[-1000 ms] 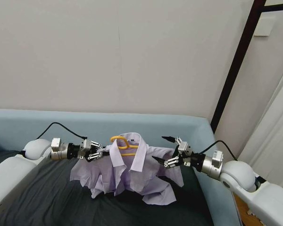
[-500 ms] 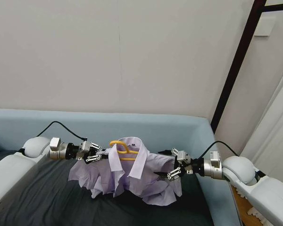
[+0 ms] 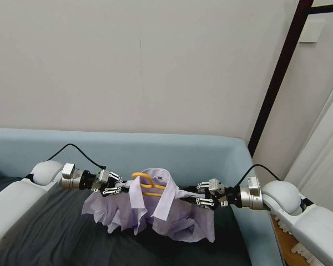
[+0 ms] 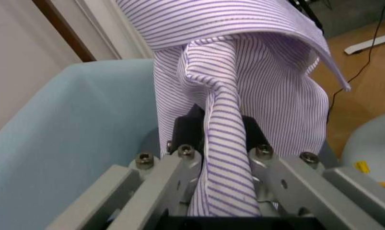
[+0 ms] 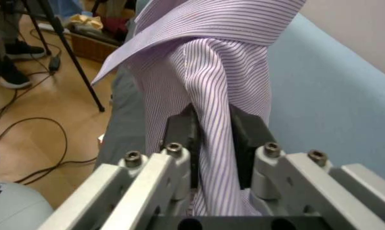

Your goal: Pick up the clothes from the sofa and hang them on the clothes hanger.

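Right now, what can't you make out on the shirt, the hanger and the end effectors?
- Outer arm ends of the yellow plastic hanger: head view, hidden under the shoulders of the purple striped shirt.
- Shirt hem: head view, bunched folds hide whether it touches the dark grey sofa cushion.
- Pads of the left end effector and right end effector: wrist views, clamped fabric covers their inner faces.

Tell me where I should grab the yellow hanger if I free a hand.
Probably the hook, standing bare above the collar; the shirt covers its outer arm ends. Come from above. The left hand and right hand each pinch a shirt shoulder.
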Controlling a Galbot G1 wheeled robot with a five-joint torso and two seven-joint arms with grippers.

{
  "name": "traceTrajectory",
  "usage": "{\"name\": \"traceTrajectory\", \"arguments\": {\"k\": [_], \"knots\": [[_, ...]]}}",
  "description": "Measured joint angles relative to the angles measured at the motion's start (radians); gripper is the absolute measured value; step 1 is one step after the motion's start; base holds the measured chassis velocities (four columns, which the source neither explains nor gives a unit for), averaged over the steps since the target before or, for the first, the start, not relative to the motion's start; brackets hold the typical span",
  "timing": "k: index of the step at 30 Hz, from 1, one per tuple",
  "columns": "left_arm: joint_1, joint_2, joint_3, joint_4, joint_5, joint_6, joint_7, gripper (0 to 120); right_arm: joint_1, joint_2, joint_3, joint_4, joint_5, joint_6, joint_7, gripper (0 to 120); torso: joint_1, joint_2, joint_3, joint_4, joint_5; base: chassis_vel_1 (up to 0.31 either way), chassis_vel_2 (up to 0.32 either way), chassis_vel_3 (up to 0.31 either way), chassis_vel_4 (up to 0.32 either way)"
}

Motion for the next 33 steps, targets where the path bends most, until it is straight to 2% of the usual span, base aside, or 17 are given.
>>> {"name": "traceTrajectory", "arguments": {"k": [2,8,10,12,13,16,19,21,24,25,27,29,32,33], "knots": [[-0.003,0.0,0.002,0.0,-0.005,0.001,0.0,7,-0.001,0.003,0.001,-0.002,-0.001,0.0,-0.012,8,0.0,0.0,0.0,0.0,0.0001,0.0,0.0,0.0,0.0],[-0.002,0.007,0.004,0.0,-0.025,-0.007,-0.004,7,-0.006,0.006,0.006,0.001,0.01,-0.007,-0.014,8,0.0,0.0,0.0,0.0,0.0001,0.0,0.0,0.0,0.0],[0.001,0.01,0.002,0.001,-0.039,-0.032,-0.022,7,-0.006,0.002,0.013,0.009,0.027,-0.012,-0.015,8,0.0,0.0,0.0,0.0001,0.0001,0.0,0.0,0.0,0.0],[0.003,0.018,-0.015,0.021,-0.072,-0.077,-0.048,15,-0.004,-0.013,0.03,0.015,0.055,-0.033,-0.028,8,0.0,0.0,0.0,0.0,0.0003,0.0,0.0,0.0,0.0],[0.003,0.018,-0.015,0.021,-0.072,-0.077,-0.048,15,-0.004,-0.013,0.03,0.015,0.055,-0.033,-0.028,8,0.0,0.0,0.0,0.0,0.0003,0.0,0.0,0.0,0.0],[0.021,0.031,-0.041,0.023,-0.136,-0.104,-0.061,27,-0.003,-0.04,0.056,0.044,0.106,-0.071,-0.034,8,0.0,0.0,0.0,-0.0001,-0.0002,0.0,0.0,0.0,0.0],[0.05,0.059,-0.081,-0.016,-0.234,-0.098,-0.079,40,0.009,-0.079,0.057,0.082,0.2,-0.091,0.04,8,0.0,0.0,0.0,0.0001,-0.0001,0.0,0.0,0.0,0.0],[0.056,0.069,-0.091,-0.03,-0.262,-0.092,-0.082,43,0.016,-0.09,0.055,0.088,0.226,-0.095,0.066,8,0.0,0.0,0.0,0.0001,0.0001,0.0,0.0,0.0,0.0],[0.089,0.115,-0.128,-0.11,-0.373,-0.068,-0.111,57,0.054,-0.134,0.044,0.115,0.335,-0.111,0.161,8,0.0,0.0,0.0,0.0001,0.0003,0.0,0.0,0.0,0.0],[0.089,0.115,-0.128,-0.11,-0.373,-0.068,-0.111,57,0.054,-0.134,0.044,0.115,0.335,-0.111,0.161,8,0.0,0.0,0.0,0.0001,0.0003,0.0,0.0,0.0,0.0],[0.108,0.132,-0.143,-0.151,-0.436,-0.075,-0.148,67,0.087,-0.159,0.037,0.132,0.384,-0.114,0.194,8,0.0,0.0,0.0,0.0,0.0006,0.0,0.0,0.0,0.0],[0.15,0.137,-0.181,-0.189,-0.517,-0.098,-0.228,77,0.144,-0.191,0.032,0.154,0.411,-0.12,0.225,8,0.0,0.0,0.0,0.0,0.0002,0.0,0.0,0.0,0.0],[0.182,0.137,-0.206,-0.208,-0.555,-0.112,-0.276,82,0.186,-0.213,0.032,0.174,0.424,-0.134,0.253,8,0.0,0.0,0.0,0.0001,0.0,0.0,0.0,0.0,0.0],[0.212,0.137,-0.228,-0.225,-0.58,-0.12,-0.313,90,0.222,-0.232,0.034,0.192,0.437,-0.149,0.286,8,0.0,0.0,0.0,0.0,0.0,0.0,0.0,0.0,0.0]]}}
